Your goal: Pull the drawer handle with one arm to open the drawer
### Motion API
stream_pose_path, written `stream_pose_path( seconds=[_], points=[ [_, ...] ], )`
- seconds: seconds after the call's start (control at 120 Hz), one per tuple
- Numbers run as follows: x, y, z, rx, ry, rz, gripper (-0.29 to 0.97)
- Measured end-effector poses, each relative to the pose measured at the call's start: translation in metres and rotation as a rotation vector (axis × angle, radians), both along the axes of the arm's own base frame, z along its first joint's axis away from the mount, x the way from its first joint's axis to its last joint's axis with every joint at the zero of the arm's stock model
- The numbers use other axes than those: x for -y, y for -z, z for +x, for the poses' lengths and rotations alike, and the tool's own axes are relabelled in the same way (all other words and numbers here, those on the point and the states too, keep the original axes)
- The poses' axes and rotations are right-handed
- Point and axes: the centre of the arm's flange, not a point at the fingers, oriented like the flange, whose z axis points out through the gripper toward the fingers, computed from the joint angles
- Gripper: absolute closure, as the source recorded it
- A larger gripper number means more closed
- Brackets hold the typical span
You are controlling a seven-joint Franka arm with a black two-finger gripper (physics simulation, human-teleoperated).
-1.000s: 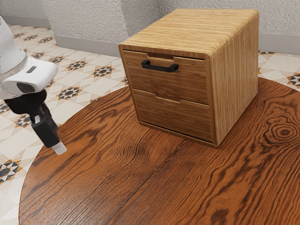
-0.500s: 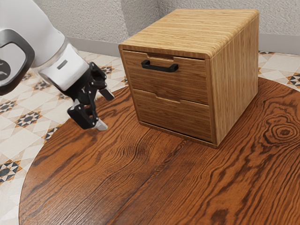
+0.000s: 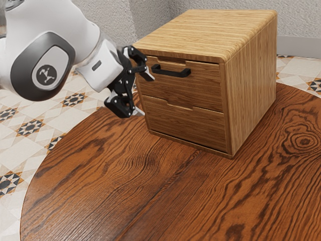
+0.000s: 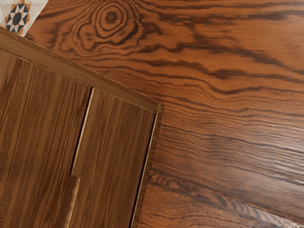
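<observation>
A light wooden cabinet (image 3: pixel 220 55) with two drawers stands on the round dark table (image 3: pixel 165 196). The top drawer (image 3: pixel 195 88) carries a black bar handle (image 3: pixel 171 72) and sits flush with the cabinet front, as does the lower drawer (image 3: pixel 185 123). My gripper (image 3: pixel 141 94) hovers just off the cabinet's front edge on the exterior view's left, open, its upper finger (image 3: pixel 146 76) close beside the handle's end and its lower finger (image 3: pixel 134 112) level with the lower drawer. Nothing is between them. The wrist view looks at the drawer fronts (image 4: pixel 47 156) and the table (image 4: pixel 228 95).
Patterned tile floor (image 3: pixel 40 120) lies beyond the table's edge on the exterior view's left. A grey wall (image 3: pixel 100 20) runs behind the cabinet. Bare tabletop spreads in front of the cabinet.
My arm has swung up and toward the exterior view's right, from low at the table's edge to the cabinet's front by the handle. The drawers have not moved.
</observation>
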Motion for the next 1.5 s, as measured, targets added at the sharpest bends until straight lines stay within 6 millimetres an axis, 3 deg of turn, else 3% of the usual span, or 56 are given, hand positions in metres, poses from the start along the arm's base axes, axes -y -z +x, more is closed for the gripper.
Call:
stream_pose_path(
  seconds=[0.4,0.925,1.5],
  points=[
    [-0.010,0.017,0.045,0.001,0.063,0.091,0.00],
    [-0.035,0.022,0.061,0.001,0.074,0.124,0.00],
    [-0.028,0.027,0.100,0.024,0.095,0.140,0.00]
  ],
)
